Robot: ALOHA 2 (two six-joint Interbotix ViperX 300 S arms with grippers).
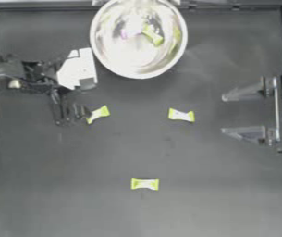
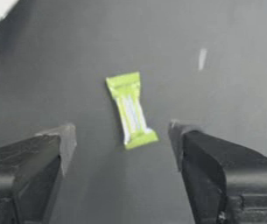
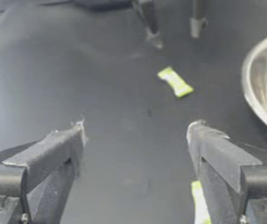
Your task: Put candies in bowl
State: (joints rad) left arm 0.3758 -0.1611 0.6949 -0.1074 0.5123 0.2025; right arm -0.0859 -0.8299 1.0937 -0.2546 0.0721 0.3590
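- Dark matte worktop (image 1: 56,194) carries everything, with a raised frame along its edges; the bowl sits at its twelve o'clock side and the loose sweets lie scattered over the middle.
- Left gripper (image 1: 75,112) reaches in from nine o'clock and hangs low by the leftmost candy (image 1: 97,113). Its jaws are spread apart and hold nothing. In the left wrist view the sweet (image 2: 131,110) lies just ahead of the gap between them, so I judge the arm is lined up to take this one.
- That sweet is a small flat wrapper, yellow-green at its twisted ends with a pale middle, lying slantwise on the worktop.
- Bowl (image 1: 106,55), large, round and mirror-bright, already holds at least two sweets: a yellow-green one (image 1: 151,35) and a pinkish one (image 1: 129,32), though reflections blur them.
- A lower candy (image 1: 145,183) lies alone toward six o'clock, well apart from both arms.
- The middle candy (image 1: 181,115) lies near centre, between the two arms, touching nothing.
- Right gripper (image 1: 226,113) waits at three o'clock, jaws released and wide, nothing in them, pointed toward the centre; it looks parked.
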